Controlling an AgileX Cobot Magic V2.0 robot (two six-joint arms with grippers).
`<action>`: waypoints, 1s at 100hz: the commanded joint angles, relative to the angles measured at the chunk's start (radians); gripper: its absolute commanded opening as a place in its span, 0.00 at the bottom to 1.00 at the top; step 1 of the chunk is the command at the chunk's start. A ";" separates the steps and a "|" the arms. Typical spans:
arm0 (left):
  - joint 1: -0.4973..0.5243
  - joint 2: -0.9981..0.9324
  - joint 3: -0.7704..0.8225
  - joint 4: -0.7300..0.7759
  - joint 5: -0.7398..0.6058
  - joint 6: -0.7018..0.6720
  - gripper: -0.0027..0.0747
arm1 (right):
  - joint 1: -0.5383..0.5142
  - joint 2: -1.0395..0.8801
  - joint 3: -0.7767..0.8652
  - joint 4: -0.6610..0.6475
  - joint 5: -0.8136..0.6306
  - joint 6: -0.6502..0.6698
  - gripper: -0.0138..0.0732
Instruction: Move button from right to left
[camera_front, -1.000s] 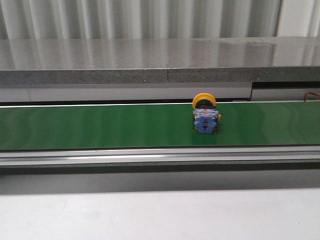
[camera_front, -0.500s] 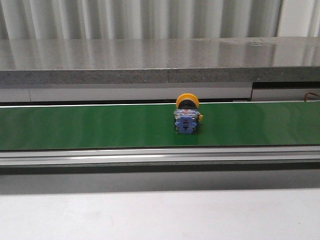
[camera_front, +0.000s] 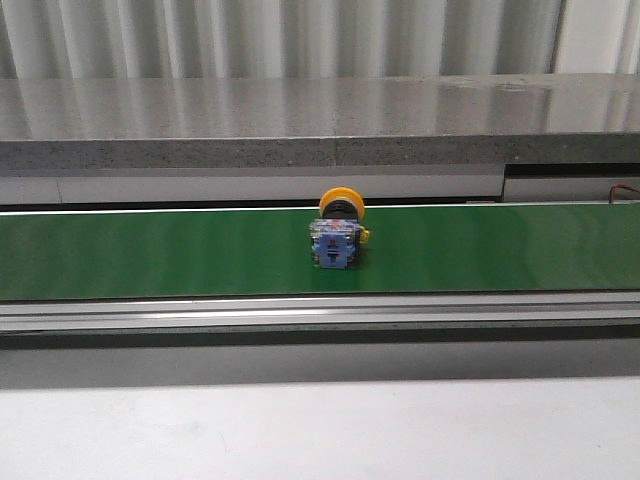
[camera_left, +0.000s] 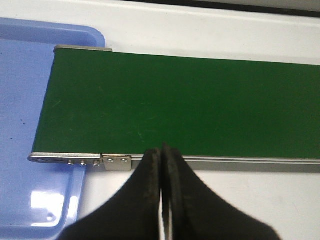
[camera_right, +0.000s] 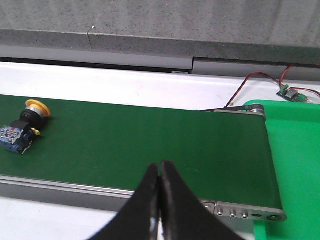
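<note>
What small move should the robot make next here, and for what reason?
Probably open the left tool and keep it waiting near the belt's end above the blue tray. The button lies on the green belt around its middle, held by neither arm. Both tools are shut, and the right tool is far from it, so the left arm seems better placed to receive it.

Blue tray (camera_left: 20, 100) cut off by edge
</note>
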 joint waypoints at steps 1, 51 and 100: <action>-0.007 0.024 -0.036 -0.011 -0.045 -0.008 0.01 | -0.001 0.001 -0.023 0.019 -0.065 -0.008 0.08; -0.007 0.088 -0.035 -0.015 -0.037 -0.008 0.28 | -0.001 0.001 -0.023 0.019 -0.065 -0.008 0.08; -0.014 0.101 -0.041 -0.170 -0.070 0.008 0.89 | -0.001 0.001 -0.023 0.019 -0.065 -0.008 0.08</action>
